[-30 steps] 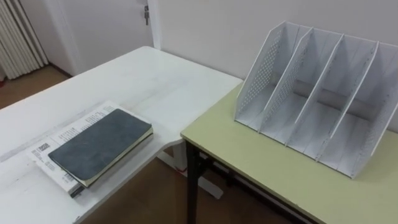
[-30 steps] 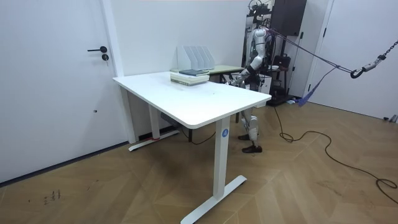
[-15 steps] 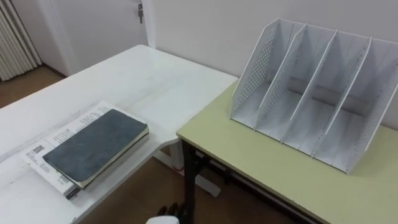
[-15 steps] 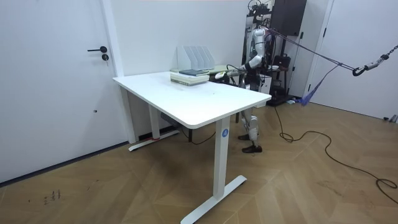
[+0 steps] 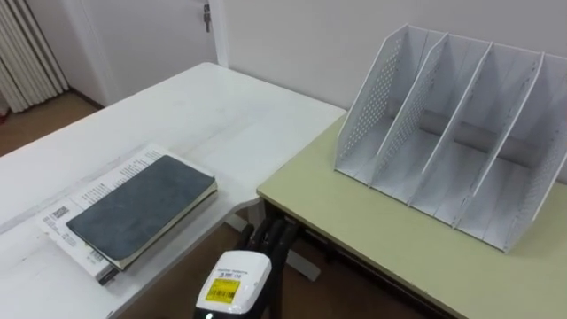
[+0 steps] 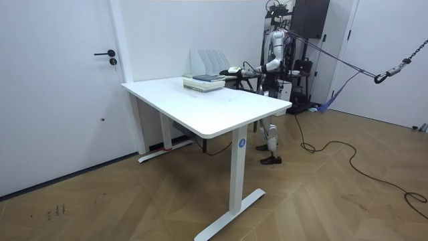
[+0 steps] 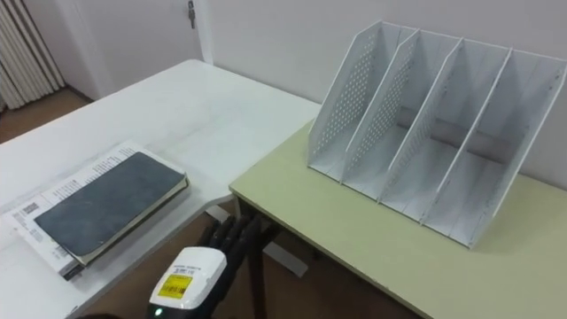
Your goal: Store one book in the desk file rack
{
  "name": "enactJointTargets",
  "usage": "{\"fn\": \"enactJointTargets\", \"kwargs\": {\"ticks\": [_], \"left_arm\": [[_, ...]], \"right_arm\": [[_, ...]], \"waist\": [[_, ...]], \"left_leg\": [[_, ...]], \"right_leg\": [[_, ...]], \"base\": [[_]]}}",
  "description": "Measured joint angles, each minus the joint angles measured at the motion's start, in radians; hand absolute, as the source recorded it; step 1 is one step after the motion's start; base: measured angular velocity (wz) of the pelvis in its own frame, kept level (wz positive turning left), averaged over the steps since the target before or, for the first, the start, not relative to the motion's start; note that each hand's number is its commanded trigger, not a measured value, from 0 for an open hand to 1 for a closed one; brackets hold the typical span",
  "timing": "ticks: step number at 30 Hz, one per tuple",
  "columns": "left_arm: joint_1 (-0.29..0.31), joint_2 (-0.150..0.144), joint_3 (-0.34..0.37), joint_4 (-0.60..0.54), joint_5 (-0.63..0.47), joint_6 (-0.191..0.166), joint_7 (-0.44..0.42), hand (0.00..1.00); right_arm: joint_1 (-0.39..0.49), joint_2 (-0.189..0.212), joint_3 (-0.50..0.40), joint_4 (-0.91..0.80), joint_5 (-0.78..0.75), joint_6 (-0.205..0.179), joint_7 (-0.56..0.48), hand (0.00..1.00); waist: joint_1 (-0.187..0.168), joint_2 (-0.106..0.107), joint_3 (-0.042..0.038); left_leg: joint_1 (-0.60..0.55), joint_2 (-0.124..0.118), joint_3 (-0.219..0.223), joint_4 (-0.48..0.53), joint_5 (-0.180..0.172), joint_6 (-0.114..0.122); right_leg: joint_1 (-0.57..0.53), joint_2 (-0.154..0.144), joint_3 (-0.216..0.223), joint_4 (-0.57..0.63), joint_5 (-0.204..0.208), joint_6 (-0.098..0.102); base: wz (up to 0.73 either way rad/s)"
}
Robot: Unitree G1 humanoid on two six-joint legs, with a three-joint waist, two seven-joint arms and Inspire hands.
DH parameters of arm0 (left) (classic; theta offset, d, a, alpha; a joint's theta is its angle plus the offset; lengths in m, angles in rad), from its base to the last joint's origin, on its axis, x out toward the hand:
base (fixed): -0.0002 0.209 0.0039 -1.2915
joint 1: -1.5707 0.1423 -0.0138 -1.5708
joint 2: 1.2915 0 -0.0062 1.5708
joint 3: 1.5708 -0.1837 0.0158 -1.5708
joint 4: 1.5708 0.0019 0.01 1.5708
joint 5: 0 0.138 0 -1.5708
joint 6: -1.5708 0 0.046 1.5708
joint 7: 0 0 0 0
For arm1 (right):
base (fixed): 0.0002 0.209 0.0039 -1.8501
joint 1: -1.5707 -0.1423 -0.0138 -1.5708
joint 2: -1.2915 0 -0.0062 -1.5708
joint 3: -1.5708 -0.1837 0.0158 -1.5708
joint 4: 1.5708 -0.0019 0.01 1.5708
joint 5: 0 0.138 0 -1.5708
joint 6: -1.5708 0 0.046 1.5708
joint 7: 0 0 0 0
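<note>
The book (image 5: 142,206) lies flat on a larger printed volume (image 5: 89,195) on the white desk (image 5: 204,115), to the left of my left hand (image 5: 264,241) and slightly ahead of it. I judge it a stiff hardback of moderate weight with a matte, non-slip cover. Its pale page edge faces the hand, so I plan to grip there across the cover, taking the top book only. The long axis runs diagonally, with the near end away to the hand's left and the far end angled toward the rack. The hand hovers off the desk edge, fingers loosely extended and holding nothing. The file rack (image 5: 443,133) stands ahead and right on the green table (image 5: 372,239), slots open toward me.
</note>
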State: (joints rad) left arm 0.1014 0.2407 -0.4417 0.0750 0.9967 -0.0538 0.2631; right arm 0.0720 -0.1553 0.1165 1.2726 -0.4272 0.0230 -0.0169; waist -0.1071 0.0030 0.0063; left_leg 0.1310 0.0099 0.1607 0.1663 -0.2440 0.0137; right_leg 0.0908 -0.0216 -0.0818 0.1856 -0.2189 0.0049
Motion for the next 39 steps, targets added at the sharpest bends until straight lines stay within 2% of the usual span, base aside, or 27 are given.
{"fn": "enactJointTargets", "kwargs": {"ticks": [4, 8, 9, 14, 19, 21, 22, 24, 27, 34, 39], "left_arm": [[0.0, 0.01, 0.021, 0.0, 0.018, 0.0, 0.02, 0.0], [0.0, 0.015, 0.05, 0.001, 0.021, 0.0, 0.072, 0.0], [0.001, 0.018, 0.062, 0.001, 0.025, 0.0, 0.083, 0.0], [0.002, 0.017, 0.123, 0.001, 0.038, 0.0, 0.14, 0.0], [0.01, 0.017, 0.167, 0.001, 0.039, 0.0, 0.176, 0.0], [0.01, 0.016, 0.202, 0.001, 0.039, 0.003, 0.192, 0.0], [0.01, 0.016, 0.213, 0.001, 0.038, 0.004, 0.194, 0.0], [0.01, 0.017, 0.262, 0.001, 0.037, 0.01, 0.205, 0.0], [0.01, 0.017, 0.298, 0.001, 0.036, 0.022, 0.223, 0.0], [0.01, 0.016, 0.304, 0.002, 0.036, 0.032, 0.235, 0.0], [0.009, 0.016, 0.304, 0.003, 0.036, 0.053, 0.235, 0.0]], "right_arm": [[0.003, 0.0, -0.001, -0.002, 0.0, 0.0, 0.0, 0.0], [0.006, -0.003, -0.001, 0.003, 0.032, 0.004, 0.008, 0.0], [0.006, -0.005, -0.002, 0.006, 0.032, 0.007, 0.01, 0.0], [0.007, -0.006, -0.006, 0.017, 0.039, 0.016, 0.023, 0.0], [0.013, -0.011, -0.003, 0.024, 0.068, 0.025, 0.037, 0.0], [0.021, -0.013, -0.003, 0.018, 0.065, 0.036, 0.047, 0.0], [0.023, -0.013, -0.004, 0.015, 0.066, 0.039, 0.05, 0.0], [0.027, -0.015, -0.012, 0.015, 0.069, 0.042, 0.053, 0.0], [0.028, -0.02, -0.012, 0.016, 0.076, 0.043, 0.053, 0.0], [0.029, -0.023, -0.011, 0.015, 0.084, 0.044, 0.053, 0.0], [0.031, -0.038, -0.011, 0.015, 0.099, 0.044, 0.052, 0.0]], "waist": [[0.001, 0.009, -0.0031], [0.002, 0.013, -0.0013], [0.002, 0.019, -0.0041], [0.005, 0.021, -0.0012], [0.028, 0.026, -0.0034], [0.037, 0.027, -0.004], [0.037, 0.033, -0.0077], [0.037, 0.035, -0.0092], [0.036, 0.039, -0.0099], [0.035, 0.052, -0.0096], [0.031, 0.061, -0.0087]], "left_leg": [[-0.001, 0.004, 0.0, 0.0, 0.0, 0.0], [0.0, 0.006, 0.0, 0.001, 0.001, -0.002], [0.0, 0.006, -0.001, 0.001, 0.001, -0.002], [0.004, 0.007, 0.001, 0.001, 0.002, -0.003], [0.012, 0.007, 0.007, -0.001, 0.002, -0.004], [0.012, 0.007, 0.008, -0.001, 0.002, -0.004], [0.012, 0.007, 0.008, -0.001, 0.002, -0.004], [0.012, 0.007, 0.007, -0.001, 0.002, -0.004], [0.013, 0.007, 0.007, -0.001, 0.002, -0.004], [0.016, 0.007, 0.007, -0.001, 0.002, -0.004], [0.018, 0.007, 0.007, -0.001, 0.002, -0.004]], "right_leg": [[0.0, 0.004, 0.001, 0.0, 0.003, -0.003], [0.0, 0.006, 0.001, 0.0, 0.005, -0.005], [0.001, 0.006, 0.0, 0.0, 0.005, -0.005], [0.006, 0.007, 0.001, -0.002, 0.007, -0.006], [0.008, 0.009, 0.01, -0.002, 0.008, -0.006], [0.006, 0.009, 0.012, -0.004, 0.008, -0.006], [0.007, 0.009, 0.012, -0.004, 0.008, -0.005], [0.007, 0.008, 0.012, -0.002, 0.008, -0.005], [0.008, 0.008, 0.012, -0.001, 0.008, -0.005], [0.011, 0.008, 0.012, 0.0, 0.009, -0.005], [0.011, 0.008, 0.015, 0.002, 0.009, -0.005]], "base": [[0.0], [0.0], [0.0], [0.0], [-0.05], [-0.02], [0.0], [0.0], [0.0], [0.0], [0.0]]}}
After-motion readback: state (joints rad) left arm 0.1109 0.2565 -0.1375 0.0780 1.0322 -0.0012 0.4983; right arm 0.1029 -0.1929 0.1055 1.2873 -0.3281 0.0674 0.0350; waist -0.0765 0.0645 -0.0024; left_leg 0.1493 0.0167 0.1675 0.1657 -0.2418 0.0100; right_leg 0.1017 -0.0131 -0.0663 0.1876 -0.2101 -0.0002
